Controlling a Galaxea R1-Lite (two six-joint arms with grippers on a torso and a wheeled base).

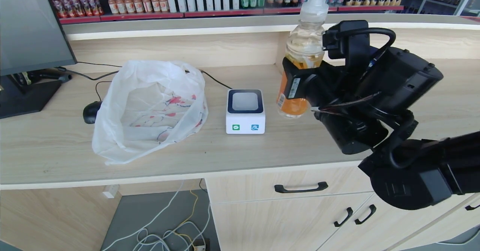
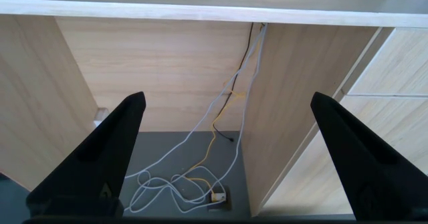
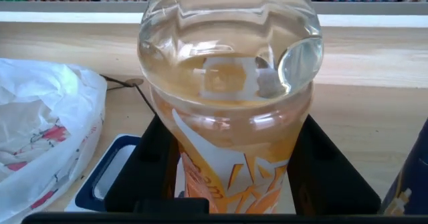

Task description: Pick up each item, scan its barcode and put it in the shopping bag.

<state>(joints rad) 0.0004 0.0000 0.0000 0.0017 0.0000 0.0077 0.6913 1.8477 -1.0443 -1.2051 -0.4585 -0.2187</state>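
One long wooden surface [image 1: 285,146], carries everything else. Dark monitor [image 1: 30,26] at far left. White shopping bag [image 1: 150,108] left of centre, slumped, mouth open upward. Right claw [image 1: 300,88] clamped around bottle [image 1: 304,45] of orange drink, white cap up, slight tilt, just right of scanner [image 1: 245,111]; unclear whether base touches surface. Left claw [image 2: 226,103] near surface level, fingers spread wide, holding nothing, facing loose cables [image 2: 194,184] on floor. Black mouse [image 1: 90,112] just beside bag's left side.
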